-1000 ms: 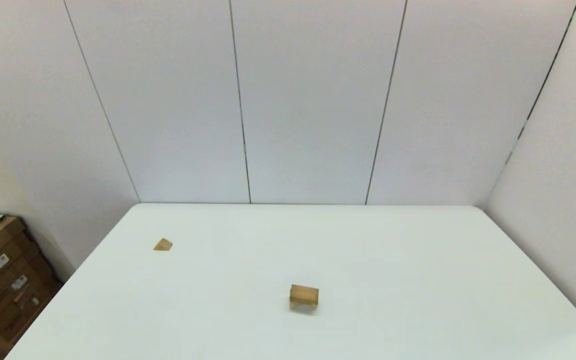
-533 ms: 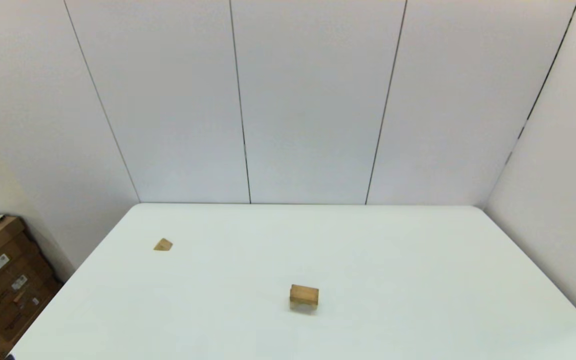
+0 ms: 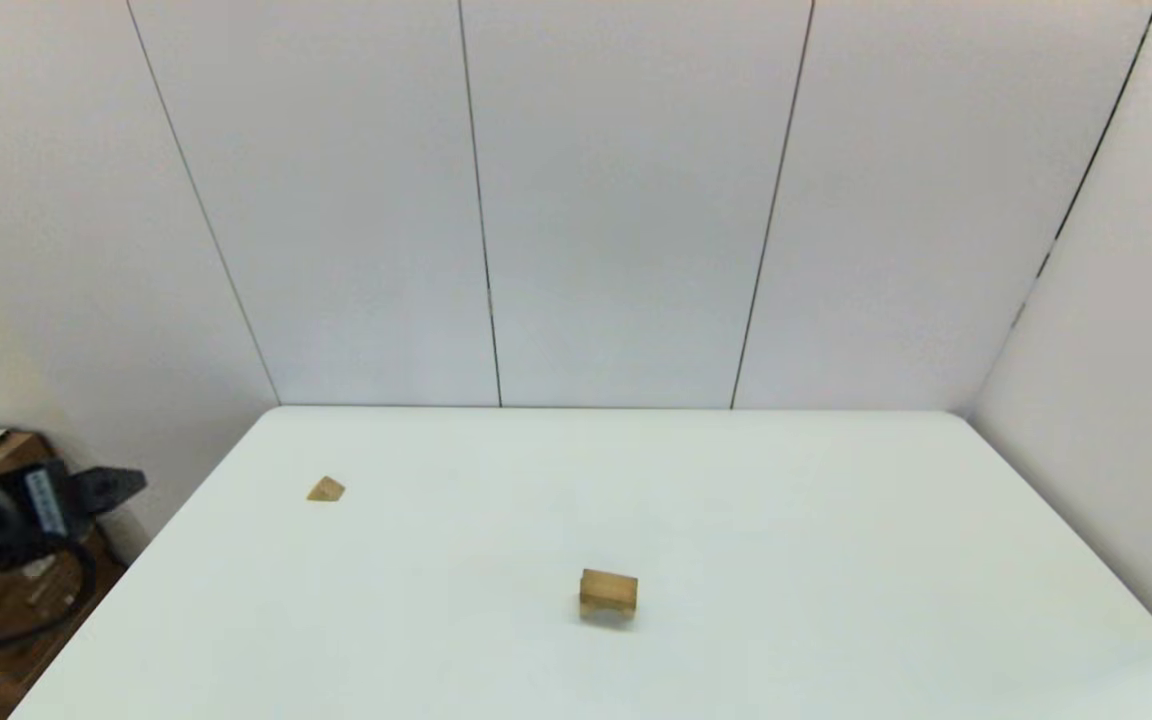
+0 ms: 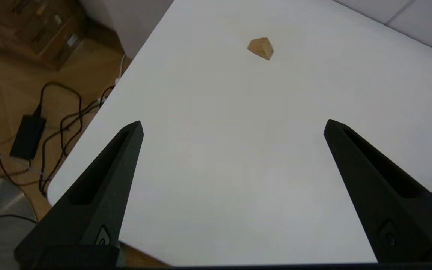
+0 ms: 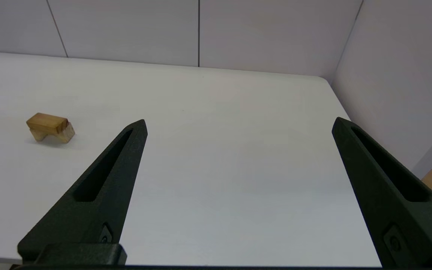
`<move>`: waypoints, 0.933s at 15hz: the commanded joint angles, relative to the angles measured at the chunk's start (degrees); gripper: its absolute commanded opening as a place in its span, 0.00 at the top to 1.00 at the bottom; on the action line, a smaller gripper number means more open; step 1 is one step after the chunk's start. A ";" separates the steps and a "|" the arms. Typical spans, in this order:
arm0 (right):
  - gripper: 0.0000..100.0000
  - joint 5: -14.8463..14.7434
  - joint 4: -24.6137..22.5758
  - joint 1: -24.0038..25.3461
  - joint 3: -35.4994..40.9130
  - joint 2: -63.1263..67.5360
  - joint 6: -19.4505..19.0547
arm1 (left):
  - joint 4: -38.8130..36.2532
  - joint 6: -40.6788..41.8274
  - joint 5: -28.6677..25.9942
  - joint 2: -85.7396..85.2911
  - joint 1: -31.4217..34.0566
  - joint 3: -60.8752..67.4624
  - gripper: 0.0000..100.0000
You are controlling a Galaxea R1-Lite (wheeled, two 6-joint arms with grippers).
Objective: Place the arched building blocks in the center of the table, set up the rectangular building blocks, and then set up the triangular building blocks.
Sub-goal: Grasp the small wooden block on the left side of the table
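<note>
Left gripper (image 4: 233, 125), you are seeing, is hovering spread wide and empty off the table's (image 3: 836, 520) left edge. A triangular building block is lying far-left, an arched building block (image 3: 608, 593) sitting mid-table, apparently hollow-down. Right gripper (image 5: 238, 123) is gaping, holding nothing.

head high, wrists low, table (image 3: 836, 560) shared

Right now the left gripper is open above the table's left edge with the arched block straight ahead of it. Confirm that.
Wrong block. The left wrist view shows the open left gripper facing the triangular block; the arched block sits mid-table.
</note>
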 commanded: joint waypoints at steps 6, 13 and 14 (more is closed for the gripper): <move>0.00 0.03 -0.08 0.04 0.00 0.07 -0.03 | 3.70 -23.85 12.56 41.60 -1.45 -30.38 0.00; 0.00 0.03 0.01 0.04 0.00 0.07 -0.03 | 20.84 -41.78 -2.47 52.67 -3.56 -52.09 0.00; 0.00 0.03 -0.08 0.04 0.00 0.07 -0.03 | 20.75 -43.27 -2.64 54.26 -3.56 -52.88 0.00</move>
